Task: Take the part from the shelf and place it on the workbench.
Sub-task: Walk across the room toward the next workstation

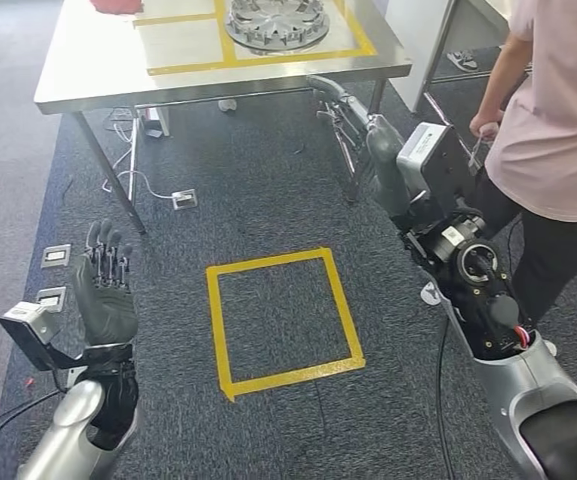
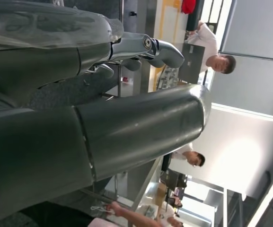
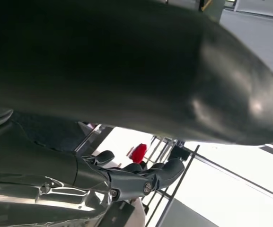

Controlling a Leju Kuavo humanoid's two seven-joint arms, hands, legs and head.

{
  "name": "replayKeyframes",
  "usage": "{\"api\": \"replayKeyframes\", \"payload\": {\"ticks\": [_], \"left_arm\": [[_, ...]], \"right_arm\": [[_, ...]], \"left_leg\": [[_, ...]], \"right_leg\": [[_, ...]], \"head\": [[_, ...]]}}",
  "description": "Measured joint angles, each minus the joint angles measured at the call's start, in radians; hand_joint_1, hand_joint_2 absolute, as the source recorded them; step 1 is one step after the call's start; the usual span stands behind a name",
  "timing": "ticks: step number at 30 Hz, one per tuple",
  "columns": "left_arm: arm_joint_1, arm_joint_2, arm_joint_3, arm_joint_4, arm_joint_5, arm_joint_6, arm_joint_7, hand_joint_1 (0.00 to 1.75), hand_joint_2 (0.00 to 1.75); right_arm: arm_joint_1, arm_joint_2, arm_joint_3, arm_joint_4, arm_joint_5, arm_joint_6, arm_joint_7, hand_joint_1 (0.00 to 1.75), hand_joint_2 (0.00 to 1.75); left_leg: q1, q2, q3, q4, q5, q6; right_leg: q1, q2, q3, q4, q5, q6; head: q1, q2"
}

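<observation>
The part [image 1: 277,22], a round silver ribbed disc, lies on the steel workbench [image 1: 89,70] inside a yellow-taped square at the top of the head view. My right hand [image 1: 349,105] reaches out in front of the bench's near right corner, higher than the tabletop, and holds nothing. Its fingers [image 3: 156,172] are stretched out and apart in the right wrist view. My left hand [image 1: 105,290] is raised at the lower left, fingers pointing up. The left hand's fingers [image 2: 156,47] are extended and empty.
A person in a pink shirt [image 1: 557,110] stands close to my right arm, holding a small object. A yellow tape square [image 1: 285,320] marks the dark carpet before me. A red thing [image 1: 117,6] lies on the bench's far left. Floor sockets [image 1: 184,199] and cables sit under the bench.
</observation>
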Motion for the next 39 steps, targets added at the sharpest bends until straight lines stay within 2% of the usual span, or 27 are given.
{"api": "replayKeyframes", "payload": {"ticks": [1, 2, 3, 4, 5, 6, 8, 9, 10, 11, 12, 13, 14, 15, 16, 17, 20, 21, 24, 27, 33, 39], "left_arm": [[0.000, 0.000, 0.000, -0.001, 0.000, 0.002, 0.000, 0.00, 0.00], [0.001, 0.000, 0.000, -0.001, 0.000, 0.004, 0.000, 0.00, 0.00], [0.002, 0.001, 0.000, -0.002, -0.001, 0.005, 0.001, 0.00, 0.00], [0.004, 0.001, 0.000, -0.002, 0.000, 0.007, 0.002, 0.00, 0.00], [0.006, 0.001, 0.000, -0.002, 0.000, 0.008, 0.002, 0.00, 0.00], [0.008, 0.002, 0.000, -0.002, 0.000, 0.009, 0.003, 0.00, 0.00], [0.011, 0.002, 0.000, -0.002, 0.001, 0.012, 0.003, 0.00, 0.00], [0.013, 0.002, 0.000, -0.002, 0.002, 0.013, 0.003, 0.00, 0.00], [0.016, 0.002, 0.000, -0.002, 0.003, 0.013, 0.003, 0.00, 0.00], [0.018, 0.002, 0.000, -0.002, 0.004, 0.013, 0.003, 0.00, 0.00], [0.019, 0.002, 0.000, -0.002, 0.004, 0.013, 0.003, 0.00, 0.00], [0.019, 0.002, -0.001, -0.002, 0.004, 0.013, 0.003, 0.00, 0.00], [0.019, 0.002, -0.001, -0.003, 0.004, 0.013, 0.003, 0.00, 0.00], [0.017, 0.002, -0.001, -0.004, 0.005, 0.013, 0.002, 0.00, 0.00], [0.017, 0.002, -0.001, -0.005, 0.005, 0.013, 0.001, 0.00, 0.00], [0.016, 0.002, -0.001, -0.006, 0.006, 0.013, 0.000, 0.00, 0.00], [0.020, 0.002, -0.001, -0.006, 0.007, 0.015, -0.004, 0.00, 0.00], [0.020, 0.003, -0.001, -0.006, 0.008, 0.015, -0.004, 0.00, 0.00], [0.021, 0.003, -0.001, -0.006, 0.008, 0.016, -0.004, 0.00, 0.00], [0.022, 0.004, -0.001, -0.006, 0.009, 0.022, -0.005, 0.00, 0.00], [0.022, 0.005, -0.001, -0.006, 0.014, 0.026, -0.008, 0.00, 0.00], [0.022, 0.005, -0.001, -0.006, 0.015, 0.025, -0.012, 0.00, 0.00]], "right_arm": [[0.000, 0.000, -0.001, -0.004, 0.001, -0.001, 0.000, 0.00, 0.00], [0.000, 0.000, -0.002, -0.007, 0.001, -0.001, 0.001, 0.00, 0.00], [0.002, 0.000, -0.002, -0.008, 0.001, -0.002, 0.002, 0.00, 0.00], [0.003, 0.001, -0.003, -0.009, 0.001, -0.002, 0.004, 0.00, 0.00], [0.004, 0.001, -0.003, -0.010, 0.001, -0.002, 0.006, 0.00, 0.00], [0.005, 0.001, -0.003, -0.011, 0.001, -0.002, 0.007, 0.00, 0.00], [0.006, 0.001, -0.003, -0.015, 0.002, -0.002, 0.009, 0.00, 0.00], [0.008, 0.001, -0.003, -0.016, 0.002, -0.003, 0.011, 0.00, 0.00], [0.011, 0.001, -0.003, -0.016, 0.003, -0.003, 0.012, 0.00, 0.00], [0.015, 0.001, -0.004, -0.016, 0.005, -0.004, 0.013, 0.00, 0.00], [0.018, 0.001, -0.004, -0.016, 0.007, -0.004, 0.014, 0.00, 0.00], [0.020, 0.001, -0.005, -0.016, 0.009, -0.005, 0.015, 0.00, 0.00], [0.021, 0.001, -0.005, -0.018, 0.011, -0.005, 0.015, 0.00, 0.00], [0.021, 0.000, -0.006, -0.019, 0.013, -0.006, 0.015, 0.00, 0.00], [0.021, 0.000, -0.007, -0.021, 0.013, -0.007, 0.015, 0.00, 0.00], [0.022, 0.000, -0.008, -0.022, 0.014, -0.009, 0.015, 0.00, 0.00], [0.025, -0.001, -0.013, -0.022, 0.014, -0.013, 0.016, 0.00, 0.00], [0.025, -0.002, -0.015, -0.022, 0.014, -0.014, 0.016, 0.00, 0.00], [0.026, -0.002, -0.019, -0.022, 0.014, -0.016, 0.016, 0.00, 0.00], [0.026, -0.002, -0.020, -0.021, 0.027, -0.017, 0.015, 0.00, 0.00], [0.026, -0.002, -0.020, -0.018, 0.051, -0.024, 0.011, 0.00, 0.00], [0.026, -0.002, -0.020, -0.009, 0.043, -0.028, 0.009, 0.00, 0.00]], "left_leg": [[-0.001, 0.000, -0.003, 0.002, 0.008, -0.005], [-0.002, 0.000, -0.004, 0.000, 0.017, -0.011], [-0.001, 0.000, -0.004, -0.004, 0.026, -0.016], [0.001, 0.000, -0.009, -0.001, 0.023, -0.022], [0.002, -0.001, -0.019, 0.017, 0.001, -0.029], [0.005, -0.002, -0.036, 0.056, -0.038, -0.036], [0.011, -0.002, -0.082, 0.191, -0.137, -0.049], [0.014, -0.002, -0.100, 0.258, -0.164, -0.054], [0.017, -0.002, -0.106, 0.301, -0.169, -0.057], [0.019, -0.002, -0.094, 0.308, -0.155, -0.059], [0.020, -0.002, -0.061, 0.274, -0.131, -0.058], [0.021, -0.002, -0.009, 0.207, -0.110, -0.056], [0.020, -0.003, 0.047, 0.129, -0.101, -0.052], [0.018, -0.003, 0.090, 0.064, -0.100, -0.045], [0.016, -0.004, 0.117, 0.021, -0.104, -0.038], [0.015, -0.005, 0.126, 0.001, -0.109, -0.033], [0.016, -0.006, 0.124, -0.007, -0.109, -0.029], [0.015, -0.007, 0.123, -0.007, -0.108, -0.027], [0.014, -0.007, 0.120, -0.007, -0.103, -0.020], [0.014, -0.007, 0.117, -0.007, -0.101, -0.016], [0.014, -0.007, 0.117, -0.006, -0.101, -0.016], [0.014, -0.007, 0.118, -0.009, -0.100, -0.017]], "right_leg": [[0.003, 0.000, 0.037, -0.060, -0.029, -0.008], [0.007, -0.001, 0.053, -0.091, -0.040, -0.018], [0.006, -0.002, 0.049, -0.096, -0.033, -0.028], [0.005, -0.003, 0.043, -0.099, -0.023, -0.037], [0.002, -0.005, 0.035, -0.100, -0.011, -0.046], [-0.001, -0.006, 0.025, -0.102, 0.001, -0.053], [-0.002, -0.006, 0.000, -0.101, 0.021, -0.058], [-0.002, -0.006, -0.012, -0.101, 0.030, -0.058], [-0.002, -0.005, -0.024, -0.100, 0.039, -0.056], [-0.002, -0.005, -0.034, -0.100, 0.046, -0.054], [-0.003, -0.005, -0.042, -0.099, 0.053, -0.050], [-0.003, -0.004, -0.047, -0.099, 0.058, -0.046], [-0.002, -0.004, -0.052, -0.099, 0.062, -0.042], [-0.002, -0.004, -0.054, -0.099, 0.066, -0.036], [-0.001, -0.004, -0.055, -0.099, 0.070, -0.030], [0.002, -0.004, -0.058, -0.098, 0.068, -0.030], [0.006, -0.004, -0.060, -0.096, 0.062, -0.065], [0.005, -0.004, -0.059, -0.099, 0.068, -0.069], [0.004, -0.003, -0.056, -0.110, 0.084, -0.047], [0.004, -0.003, -0.055, -0.116, 0.091, -0.036], [0.003, -0.003, -0.055, -0.118, 0.091, -0.024], [0.004, -0.003, -0.055, -0.118, 0.091, -0.023]], "head": [[0.000, 0.000], [-0.002, 0.000], [-0.004, 0.000], [-0.007, 0.000], [-0.010, 0.000], [-0.014, 0.000], [-0.021, 0.000], [-0.022, 0.000], [-0.023, 0.000], [-0.023, 0.000], [-0.023, 0.000], [-0.023, 0.000], [-0.023, 0.000], [-0.022, 0.000], [-0.021, 0.000], [-0.019, 0.000], [-0.013, 0.000], [-0.011, 0.000], [-0.010, 0.000], [-0.009, 0.000], [-0.009, 0.000], [-0.009, 0.000]]}}
